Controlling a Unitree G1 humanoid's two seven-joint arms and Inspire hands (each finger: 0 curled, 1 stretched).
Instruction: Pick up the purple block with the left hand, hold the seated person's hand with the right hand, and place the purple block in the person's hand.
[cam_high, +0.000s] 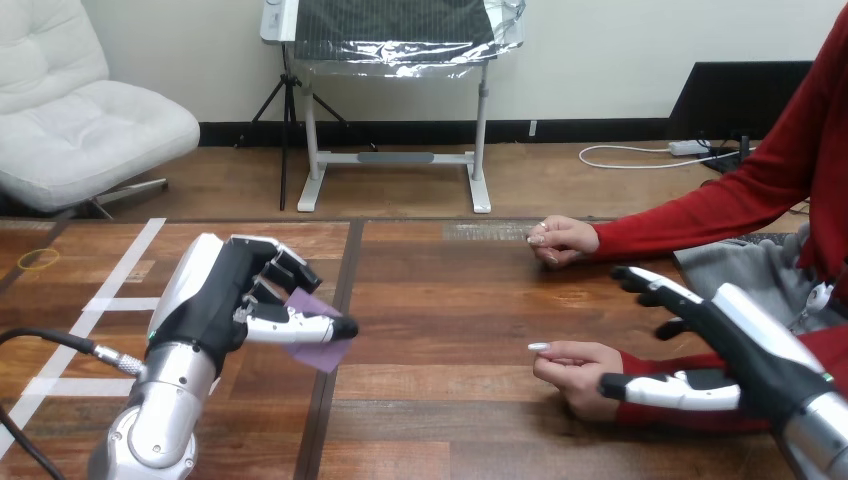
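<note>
Wide dark-wood worktop (450, 310): a long bare stretch lies between the two sets of fingertips, and white tape lines (110, 300) run behind the back of the left hand (210, 300)

The left hand is raised, with thumb and fingers curled, pinching the purple block (322, 345). The block sits tilted at the fingertips and looks clear of the wood

The right hand (745, 345) has its fingers straight and spread, closed on nothing. Its thumb lies along the wrist of the person's nearer hand (572, 375); whether they touch I cannot tell. Its fingers stand above that wrist, apart from it

The person's nearer hand is loosely closed, resting just ahead of the right thumb tip. The person's farther hand (560, 240) lies beyond the right fingertips, well apart

Judgement: pick-up looks done; the holding step is in hand, grip not yet made. Next, the right fingers must close round the person's nearer hand, that palm must open, then the block crosses the bare middle

Room is ample along that path. It is tightest where thumb, wrist and fingers crowd
</note>
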